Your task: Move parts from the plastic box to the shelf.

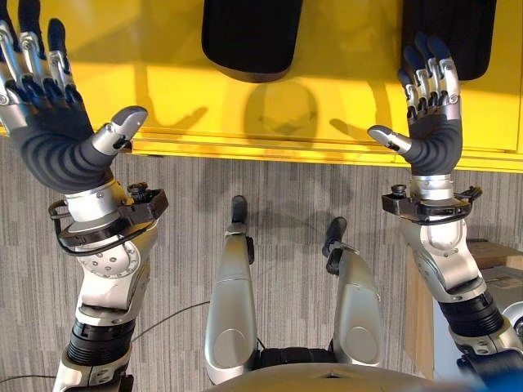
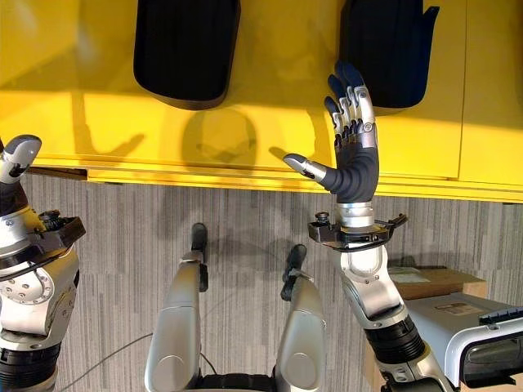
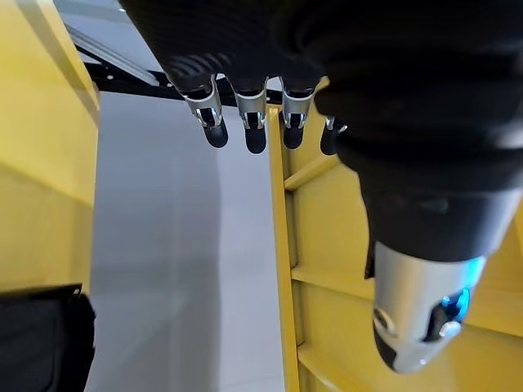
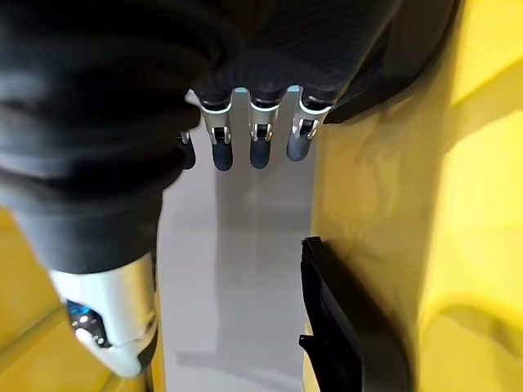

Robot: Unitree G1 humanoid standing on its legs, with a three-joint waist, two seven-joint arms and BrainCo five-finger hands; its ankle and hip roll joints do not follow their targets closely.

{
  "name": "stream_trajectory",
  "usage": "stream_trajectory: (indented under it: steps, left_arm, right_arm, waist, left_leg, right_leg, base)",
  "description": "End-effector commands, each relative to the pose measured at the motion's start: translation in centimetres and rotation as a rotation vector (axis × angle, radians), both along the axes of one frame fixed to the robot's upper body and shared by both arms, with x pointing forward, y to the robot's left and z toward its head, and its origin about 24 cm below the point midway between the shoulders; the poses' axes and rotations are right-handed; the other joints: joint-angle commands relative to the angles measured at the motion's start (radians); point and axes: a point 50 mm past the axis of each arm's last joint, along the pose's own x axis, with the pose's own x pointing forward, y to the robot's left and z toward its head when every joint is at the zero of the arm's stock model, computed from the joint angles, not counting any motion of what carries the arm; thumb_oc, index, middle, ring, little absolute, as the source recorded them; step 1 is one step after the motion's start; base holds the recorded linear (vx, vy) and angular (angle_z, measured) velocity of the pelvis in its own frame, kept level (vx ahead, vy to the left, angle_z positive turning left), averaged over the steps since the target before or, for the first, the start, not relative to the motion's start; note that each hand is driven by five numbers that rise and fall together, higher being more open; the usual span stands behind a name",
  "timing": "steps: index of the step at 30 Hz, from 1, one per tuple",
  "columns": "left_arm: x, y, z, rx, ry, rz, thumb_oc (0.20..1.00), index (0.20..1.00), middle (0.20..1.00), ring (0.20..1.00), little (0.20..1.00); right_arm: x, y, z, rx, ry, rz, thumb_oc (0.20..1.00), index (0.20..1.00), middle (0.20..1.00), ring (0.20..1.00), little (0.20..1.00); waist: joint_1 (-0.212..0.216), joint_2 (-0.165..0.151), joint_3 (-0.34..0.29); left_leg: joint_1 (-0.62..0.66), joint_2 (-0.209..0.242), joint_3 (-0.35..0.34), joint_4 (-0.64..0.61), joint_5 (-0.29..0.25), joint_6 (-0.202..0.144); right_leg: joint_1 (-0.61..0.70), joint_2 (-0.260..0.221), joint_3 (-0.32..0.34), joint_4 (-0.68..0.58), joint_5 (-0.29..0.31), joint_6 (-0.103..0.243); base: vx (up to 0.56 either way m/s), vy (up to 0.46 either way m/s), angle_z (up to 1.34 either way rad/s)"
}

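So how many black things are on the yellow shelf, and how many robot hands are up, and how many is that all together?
Black parts on the yellow shelf: 2, one and another.
Robot hands held up, both open and holding nothing: 2, the left hand and the right hand.
Total: 4.

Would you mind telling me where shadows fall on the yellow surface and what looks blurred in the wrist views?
Left eye view: both open hands, left robot hand and right robot hand, cast soft shadows on the yellow shelf, with a round shadow between them. Wrist views: the dark covers and thumbs up close look blurred; the fingertips are clearer.
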Motion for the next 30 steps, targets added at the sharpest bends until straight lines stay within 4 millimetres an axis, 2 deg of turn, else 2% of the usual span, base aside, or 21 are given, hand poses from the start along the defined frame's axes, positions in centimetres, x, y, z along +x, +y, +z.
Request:
stream_trajectory:
  steps: [1, 3, 4, 7, 11, 12, 18, 24, 30]
  left_arm:
    - [-1.2, -0.1, 0.9, 0.083, -0.1, 0.076, 1.0, 1.0, 1.0, 1.0, 1.0]
    - [-0.7, 0.2, 0.8, 0.099, -0.085, 0.123, 1.0, 1.0, 1.0, 1.0, 1.0]
    - [0.8, 0.7, 0.4, 0.108, -0.033, 0.202, 1.0, 1.0, 1.0, 1.0, 1.0]
    - [2.0, 1.1, 0.2, 0.1, -0.002, 0.235, 1.0, 1.0, 1.0, 1.0, 1.0]
    - [4.1, 1.5, -0.6, 0.029, 0.086, 0.191, 1.0, 1.0, 1.0, 1.0, 1.0]
    - [6.4, 1.7, -1.6, -0.003, 0.188, 0.181, 1.0, 1.0, 1.0, 1.0, 1.0]
    - [9.3, 1.4, -3.0, -0.017, 0.328, 0.13, 1.0, 1.0, 1.0, 1.0, 1.0]
    - [11.1, 0.1, -4.5, -0.078, 0.429, 0.019, 1.0, 1.0, 1.0, 1.0, 1.0]
    - [11.8, -1.2, -5.4, -0.067, 0.479, -0.018, 1.0, 1.0, 1.0, 1.0, 1.0]
  right_arm:
    - [-1.2, -0.1, 1.8, 0.033, -0.14, 0.029, 1.0, 1.0, 1.0, 1.0, 1.0]
    - [-1.1, -0.1, 1.8, 0.038, -0.134, 0.032, 1.0, 1.0, 1.0, 1.0, 1.0]
    - [-0.8, -0.1, 1.6, 0.039, -0.119, 0.028, 1.0, 1.0, 1.0, 1.0, 1.0]
    - [-0.5, -0.2, 1.6, 0.037, -0.107, 0.026, 1.0, 1.0, 1.0, 1.0, 1.0]
    - [-0.1, -0.1, 1.3, 0.044, -0.082, 0.029, 1.0, 1.0, 1.0, 1.0, 1.0]
    - [0.4, 0.2, 1.1, 0.052, -0.057, 0.045, 1.0, 1.0, 1.0, 1.0, 1.0]
    - [0.8, 0.8, 0.8, 0.057, -0.029, 0.076, 1.0, 1.0, 1.0, 1.0, 1.0]
    - [0.8, 1.1, 0.3, 0.072, -0.005, 0.099, 1.0, 1.0, 1.0, 1.0, 1.0]
    - [0.7, 1.0, 0.1, 0.08, -0.002, 0.101, 1.0, 1.0, 1.0, 1.0, 1.0]
  waist:
    - [-0.011, 0.006, -0.092]
    - [-0.014, 0.006, -0.093]
    - [-0.022, 0.004, -0.095]
    - [-0.031, 0.0, -0.097]
    - [-0.043, -0.003, -0.102]
    - [-0.056, -0.007, -0.103]
    - [-0.077, -0.011, -0.107]
    - [-0.095, -0.021, -0.11]
    - [-0.105, -0.027, -0.113]
  left_leg:
    - [0.009, 0.027, -0.001, 0.006, -0.034, -0.006]
    - [0.008, 0.028, 0.001, 0.011, -0.035, -0.006]
    - [0.008, 0.03, 0.004, 0.016, -0.037, -0.007]
    - [0.009, 0.033, 0.007, 0.017, -0.037, -0.006]
    - [0.008, 0.034, 0.011, 0.022, -0.038, -0.005]
    - [0.01, 0.035, 0.016, 0.022, -0.037, -0.005]
    - [0.004, 0.036, 0.019, 0.029, -0.037, -0.005]
    - [0.001, 0.041, 0.021, 0.03, -0.036, -0.005]
    - [-0.001, 0.043, 0.021, 0.034, -0.039, -0.005]
  right_leg:
    - [0.095, -0.012, 0.005, -0.01, -0.016, 0.023]
    - [0.093, -0.012, 0.009, -0.007, -0.018, 0.022]
    - [0.091, -0.01, 0.011, -0.007, -0.017, 0.021]
    - [0.09, -0.01, 0.014, -0.01, -0.016, 0.019]
    - [0.087, -0.008, 0.022, -0.01, -0.013, 0.017]
    - [0.083, -0.006, 0.03, -0.013, -0.01, 0.017]
    - [0.078, -0.002, 0.038, -0.013, -0.007, 0.017]
    - [0.077, 0.002, 0.04, -0.023, -0.002, 0.018]
    - [0.076, 0.005, 0.043, -0.023, 0.0, 0.019]
  base:
    - [0.0, 0.0, 0.0]
    - [0.0, 0.0, 0.0]
    - [0.0, 0.0, 0.0]
    - [0.0, 0.004, -0.01]
    - [-0.01, 0.021, -0.06]
    - [-0.02, 0.039, -0.11]
    - [-0.01, 0.019, -0.06]
    - [0.0, 0.0, -0.01]
    - [0.01, 0.002, -0.03]
